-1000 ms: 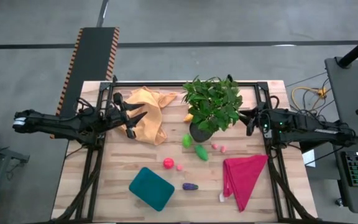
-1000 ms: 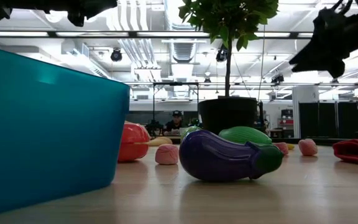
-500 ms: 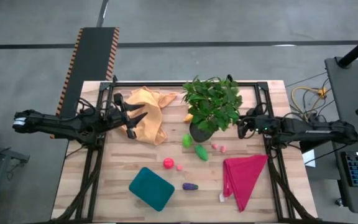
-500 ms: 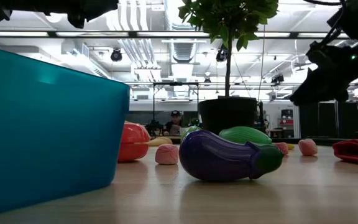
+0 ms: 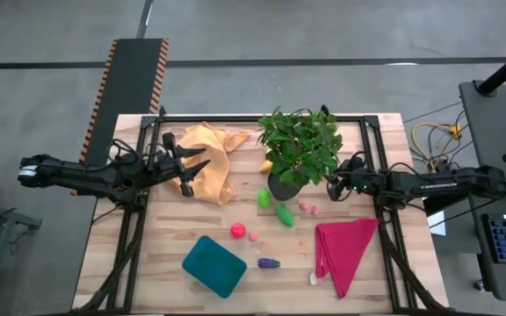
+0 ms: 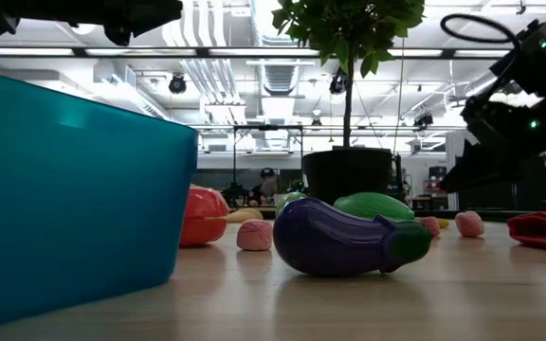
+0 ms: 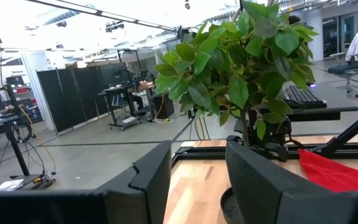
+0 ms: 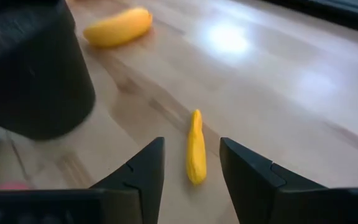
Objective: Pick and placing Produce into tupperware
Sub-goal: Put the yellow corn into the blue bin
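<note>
The teal tub [image 5: 213, 265] sits near the table's near edge and fills the left of the low view [image 6: 64, 189]. Beside it on the wood lie a purple eggplant [image 6: 344, 237], a red piece [image 5: 237, 230], pink pieces [image 5: 304, 207] and green pieces [image 5: 284, 214]. My right gripper [image 5: 332, 186] is open and low, just right of the plant pot [image 5: 284, 186]. In its wrist view [image 8: 191, 142] a small yellow piece [image 8: 196, 155] lies on the table ahead, in line with the gap between its fingers; a second yellow piece [image 8: 118, 27] lies farther off. My left gripper [image 5: 187, 171] is open above the orange-yellow cloth [image 5: 211, 167].
The leafy potted plant [image 5: 299, 145] stands at the table's middle, close to my right gripper. A magenta cloth [image 5: 343, 250] lies near the right edge. Bare wood shows between the tub and the magenta cloth. The room beyond holds desks and screens.
My right gripper has moved toward the table's left, close to the plant pot, and has come down lower over the table. The left arm and the produce have stayed where they were.
</note>
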